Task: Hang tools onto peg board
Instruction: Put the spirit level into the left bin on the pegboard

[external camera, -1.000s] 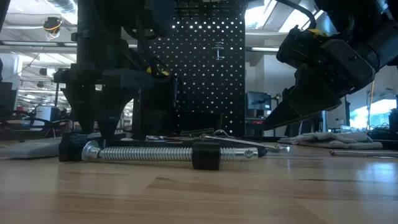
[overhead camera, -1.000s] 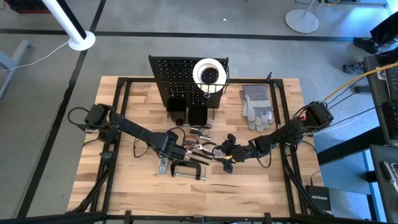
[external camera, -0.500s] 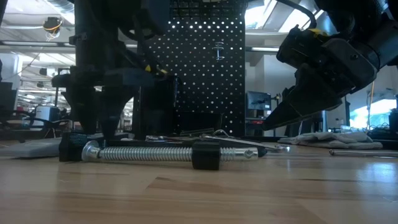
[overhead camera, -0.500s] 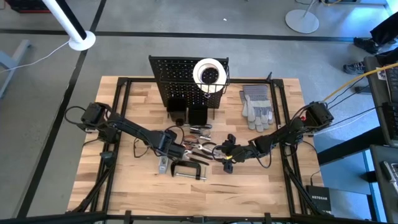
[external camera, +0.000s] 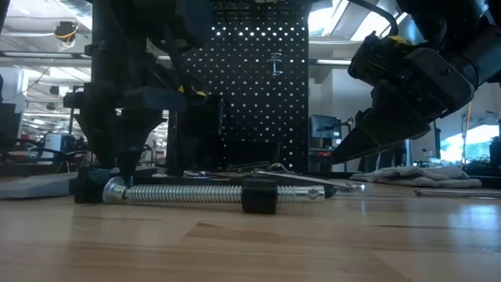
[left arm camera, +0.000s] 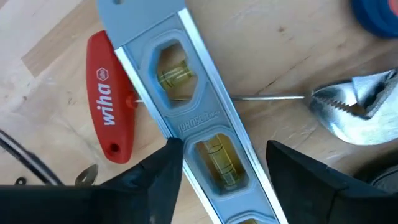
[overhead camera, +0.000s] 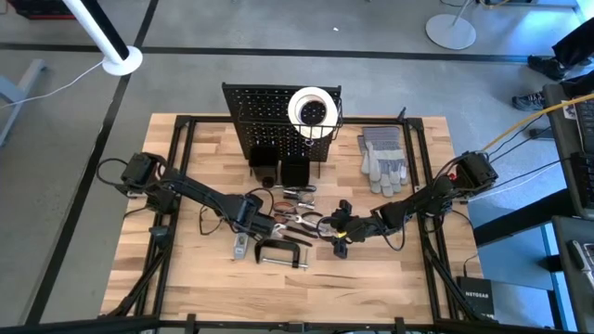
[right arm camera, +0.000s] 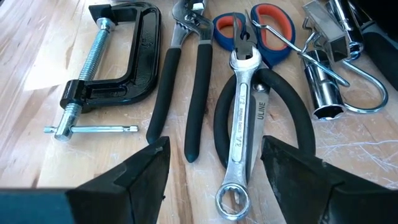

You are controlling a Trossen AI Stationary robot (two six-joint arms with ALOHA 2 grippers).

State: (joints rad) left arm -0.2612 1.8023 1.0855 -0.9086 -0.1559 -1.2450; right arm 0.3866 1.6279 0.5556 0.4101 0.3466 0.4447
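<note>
The black peg board [overhead camera: 274, 116] stands upright at the table's far side. A white tape roll [overhead camera: 311, 109] sits in its wire basket. The tools lie in a heap on the table in front of it. My left gripper [left arm camera: 227, 162] is open, pointing down, and its fingers stand on either side of a silver spirit level [left arm camera: 186, 99]. A red T-handle key [left arm camera: 109, 118] lies next to the level. My right gripper [right arm camera: 214, 168] is open and hovers over a silver wrench [right arm camera: 239, 124], black-handled pliers [right arm camera: 180, 81] and the black C-clamp [right arm camera: 118, 56].
Grey work gloves [overhead camera: 382, 158] lie to the right of the board. Two small black bins [overhead camera: 278, 170] stand at the board's foot. A socket and a wire hook [right arm camera: 348, 81] lie beside red- and blue-handled scissors [right arm camera: 249, 28]. Bare wood shows along the table's near edge [overhead camera: 278, 292].
My left gripper has shifted a little toward the table's left, staying low over the level. The right arm and the tools have kept still.
</note>
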